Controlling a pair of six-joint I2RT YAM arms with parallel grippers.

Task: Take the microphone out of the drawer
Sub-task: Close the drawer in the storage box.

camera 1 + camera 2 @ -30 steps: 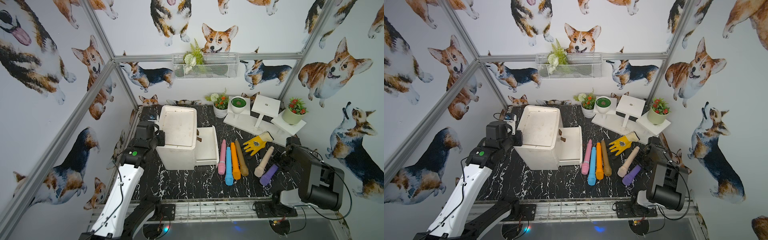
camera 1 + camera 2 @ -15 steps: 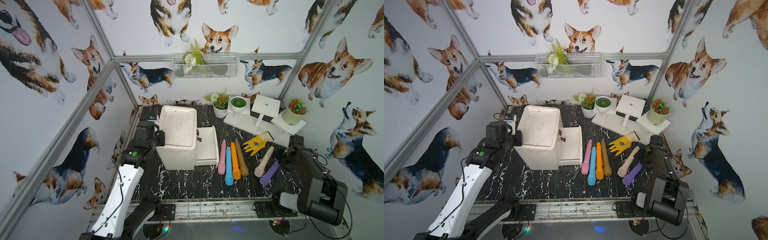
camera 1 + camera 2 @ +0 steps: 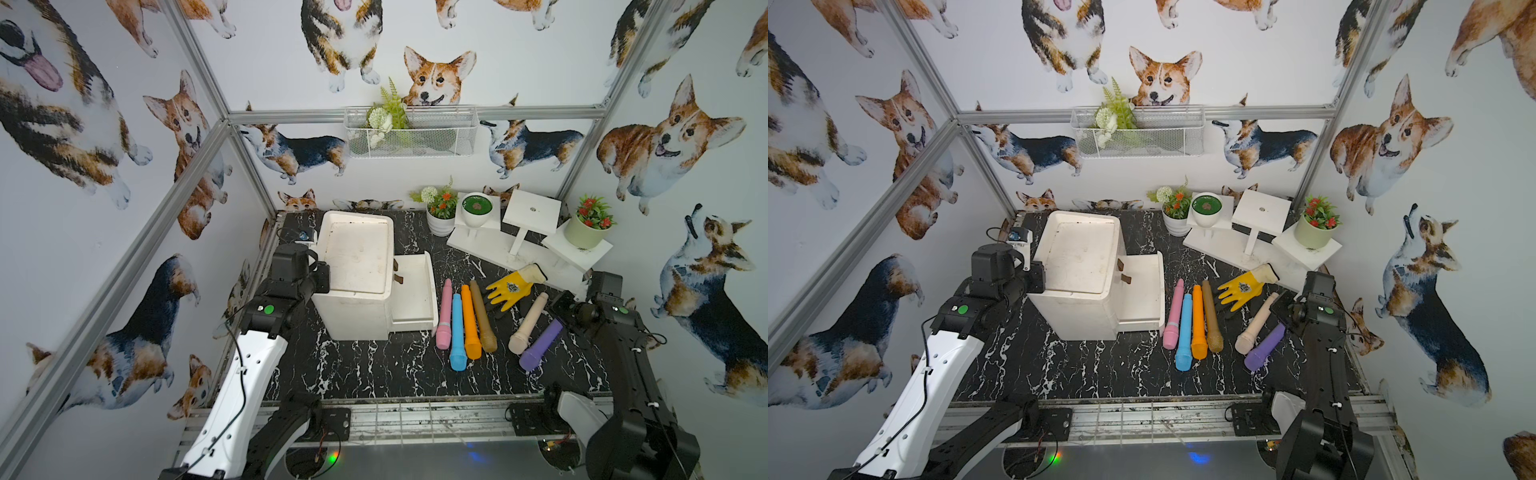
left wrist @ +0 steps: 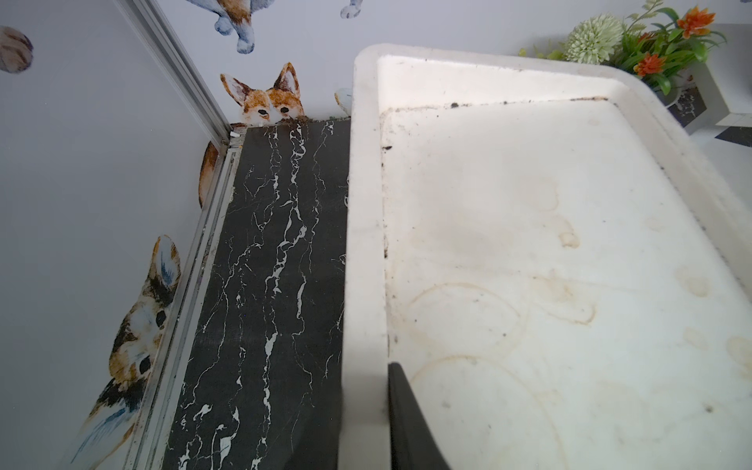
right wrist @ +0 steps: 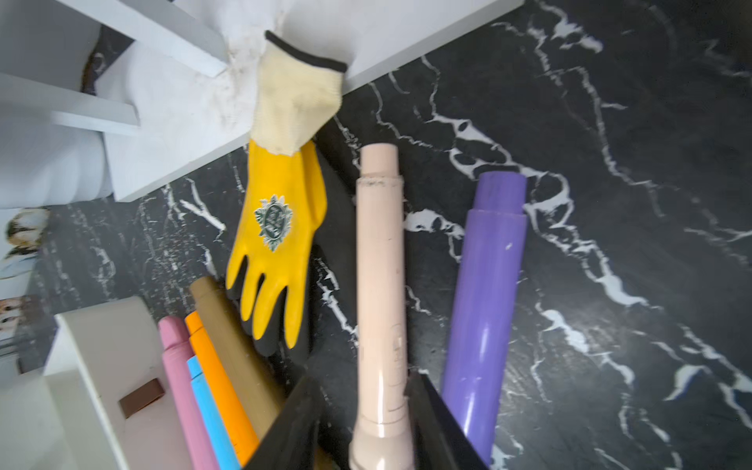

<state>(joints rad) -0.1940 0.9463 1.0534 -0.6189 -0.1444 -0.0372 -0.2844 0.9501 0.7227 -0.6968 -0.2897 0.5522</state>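
1. Where the right wrist view looked down between them, the jaws of the right gripper (image 5: 362, 378) stood partly apart and clamped nothing. They framed the head end of the beige microphone (image 5: 380, 264), which lay below them.
2. Beige microphone: out of the drawer (image 3: 413, 291) and flat on the black marble table (image 3: 374, 370). The purple microphone (image 5: 486, 305) lay just beside it and the yellow glove (image 5: 280, 228) lay near its narrow tail. It was judged to be the task's thing, being the one under the jaws.
3. Handling (a judgement): a stiff, smooth tube that looked like light plastic. Being round, it was likely to roll or to slip out of a loose pinch. The best hold was across the straight handle at about mid-length, with the jaws square to its axis. The wider head and the stepped tail offered poorer seats.
4. Left gripper (image 3: 321, 277): closed on the raised rim of the white cabinet (image 3: 357, 257), with one finger (image 4: 407, 415) inside that rim in the left wrist view. It was presumably steadying the cabinet.
5. Drawer: pulled out on the cabinet's side that faced the microphones. It looked empty in both top views.
6. Farther out: the pink microphone (image 3: 444, 318), blue microphone (image 3: 457, 332), orange microphone (image 3: 470, 324) and brown microphone (image 3: 482, 318) lay side by side between the drawer and the beige one.
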